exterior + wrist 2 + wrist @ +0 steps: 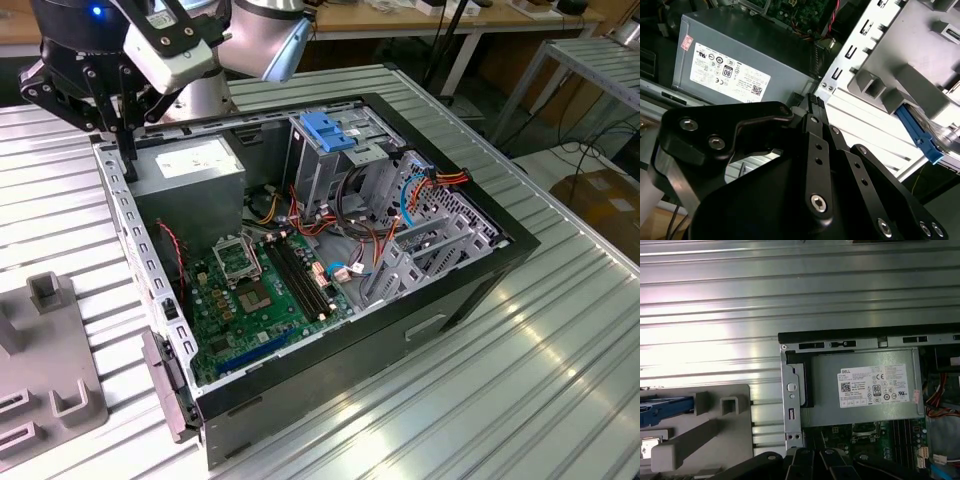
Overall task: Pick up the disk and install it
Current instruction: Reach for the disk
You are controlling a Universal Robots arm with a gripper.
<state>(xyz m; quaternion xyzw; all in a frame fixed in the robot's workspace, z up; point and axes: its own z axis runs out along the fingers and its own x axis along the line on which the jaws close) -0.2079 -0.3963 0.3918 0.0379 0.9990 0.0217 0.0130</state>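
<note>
Slatted metal table (520, 350) (workshop), disk (662, 407) in fixture (715, 440)

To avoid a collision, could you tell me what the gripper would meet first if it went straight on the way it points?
Probably the computer case's perforated metal rim, right beside the power supply. The gripper points down at it, though depth is unclear.

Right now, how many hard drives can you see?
1: the disk, blue-railed, sits in the grey holder beside the computer case. The drive cage may hide others.
</note>
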